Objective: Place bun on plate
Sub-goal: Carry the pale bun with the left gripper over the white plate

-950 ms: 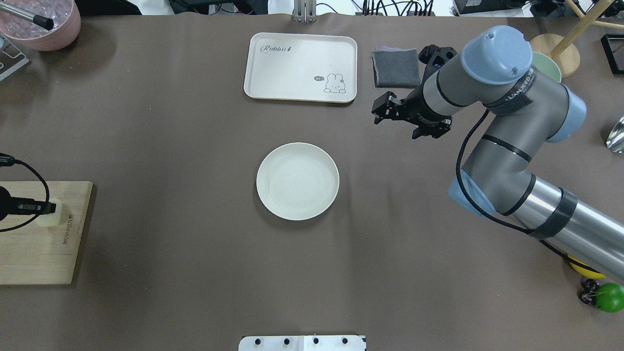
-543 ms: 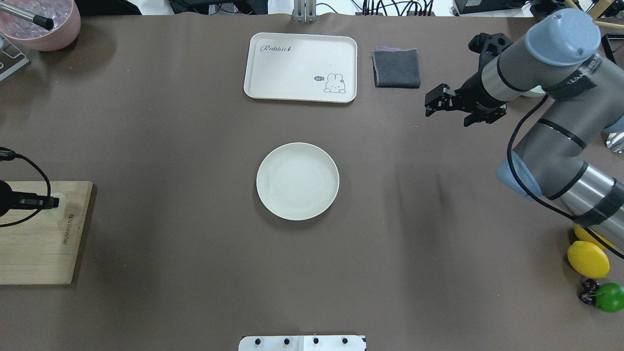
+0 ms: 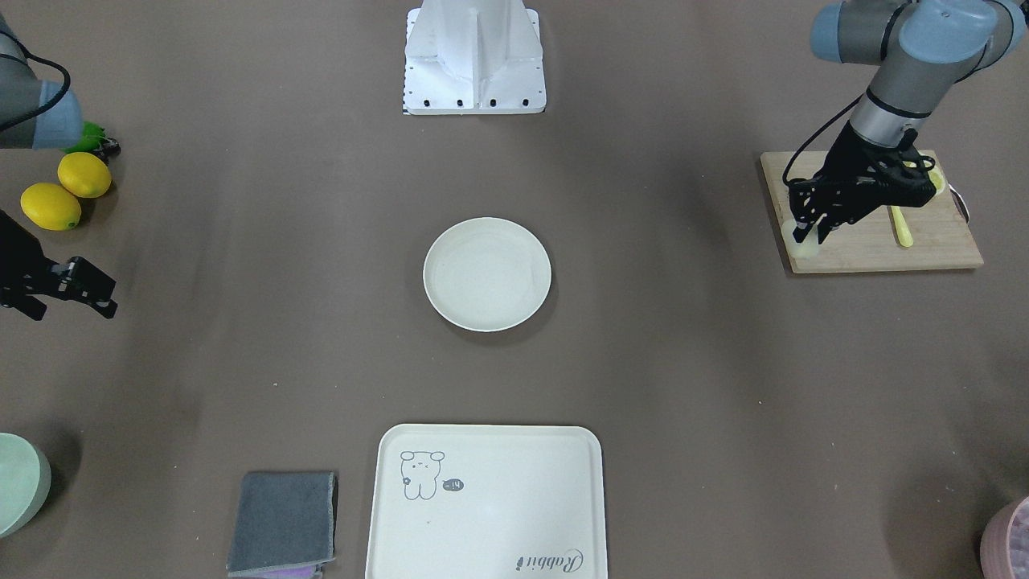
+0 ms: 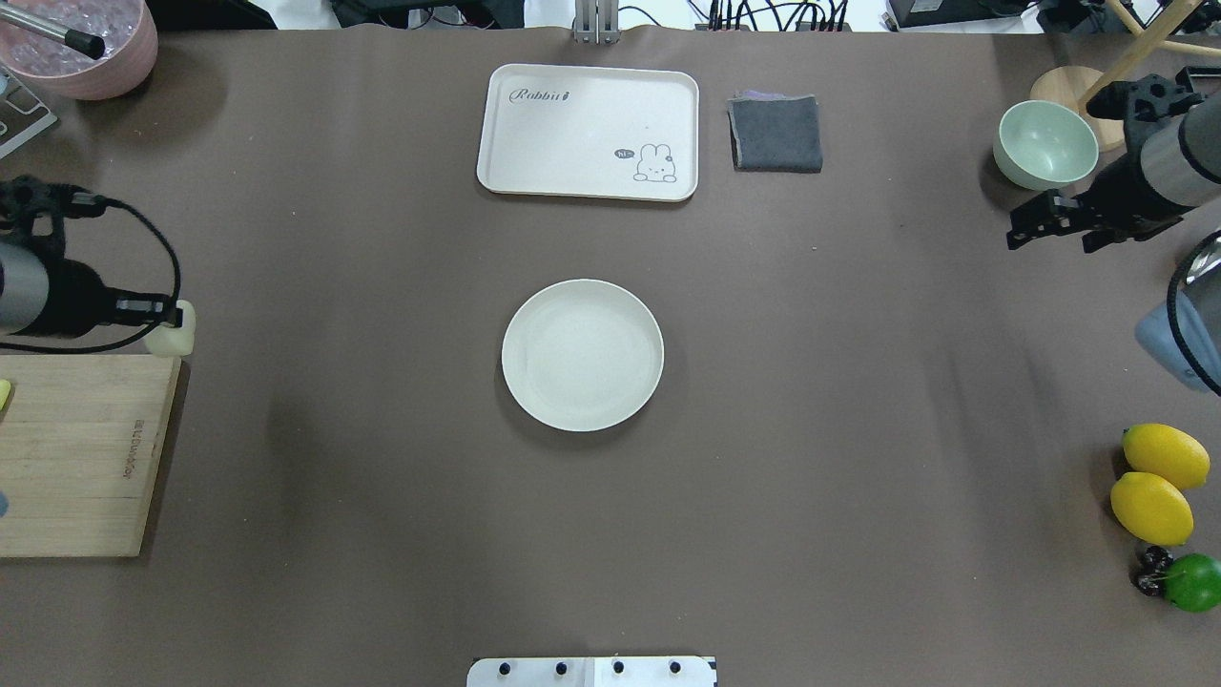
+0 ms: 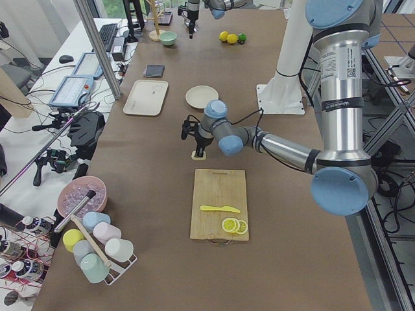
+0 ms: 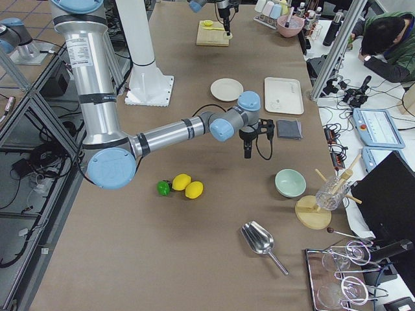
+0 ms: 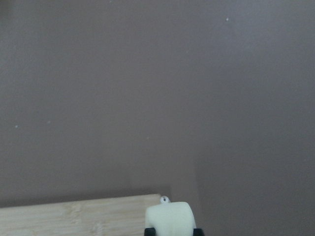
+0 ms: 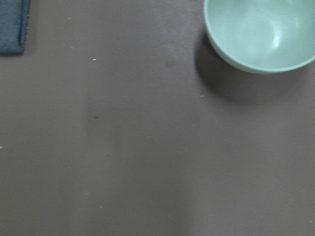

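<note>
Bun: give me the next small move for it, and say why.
Probably carry the bun toward the plate: the left gripper is shut on it by the cutting board's corner, the plate lies empty at mid-table, and nothing stands between them.

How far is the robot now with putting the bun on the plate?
Done: the left gripper is shut on the bun, which appears lifted off the cutting board. In hand: the bun hangs just past the board's edge. Left: bring it across to the plate, which is empty, and release it there.
</note>
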